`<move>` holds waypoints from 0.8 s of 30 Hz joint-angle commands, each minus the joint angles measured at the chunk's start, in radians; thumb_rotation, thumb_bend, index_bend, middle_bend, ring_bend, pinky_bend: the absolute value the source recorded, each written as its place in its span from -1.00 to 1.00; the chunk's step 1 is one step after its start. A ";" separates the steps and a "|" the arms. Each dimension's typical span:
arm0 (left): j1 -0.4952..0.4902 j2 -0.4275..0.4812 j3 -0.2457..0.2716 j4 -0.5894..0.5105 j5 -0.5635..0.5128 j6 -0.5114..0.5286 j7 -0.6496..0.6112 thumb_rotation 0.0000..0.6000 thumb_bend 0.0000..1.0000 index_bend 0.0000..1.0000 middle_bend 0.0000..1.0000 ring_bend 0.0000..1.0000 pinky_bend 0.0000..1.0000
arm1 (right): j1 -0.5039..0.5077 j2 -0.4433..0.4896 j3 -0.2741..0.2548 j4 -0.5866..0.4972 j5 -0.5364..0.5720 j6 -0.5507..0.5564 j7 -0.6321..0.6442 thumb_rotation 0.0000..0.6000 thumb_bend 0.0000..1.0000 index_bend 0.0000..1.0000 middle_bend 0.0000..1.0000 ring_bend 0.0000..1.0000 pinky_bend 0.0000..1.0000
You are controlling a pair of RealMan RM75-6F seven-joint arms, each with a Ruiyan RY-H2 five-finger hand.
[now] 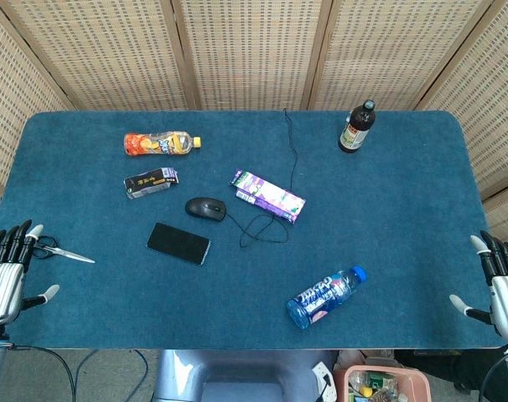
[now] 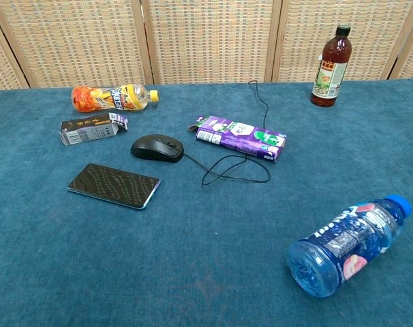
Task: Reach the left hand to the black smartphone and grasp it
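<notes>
Nothing is done yet; the left hand (image 1: pixel 9 270) waits at the bench's left edge, fingers apart and empty; the black smartphone (image 1: pixel 178 244) lies untouched, well apart.

Your silver-and-black left hand (image 1: pixel 9 270) sat at the near left edge of the head view, fingers (image 1: pixel 18 240) spread and holding nothing. Your matching right hand (image 1: pixel 499 283) sat at the near right edge, likewise spread and unladen. The chest view showed neither.
</notes>
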 commanded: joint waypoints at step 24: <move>-0.314 -0.385 -0.146 0.336 -0.068 -0.451 0.066 1.00 -0.41 -0.96 -1.00 -1.00 -1.00 | 0.014 -0.012 0.008 0.013 0.062 -0.057 -0.009 1.00 -1.00 -1.00 -1.00 -1.00 -1.00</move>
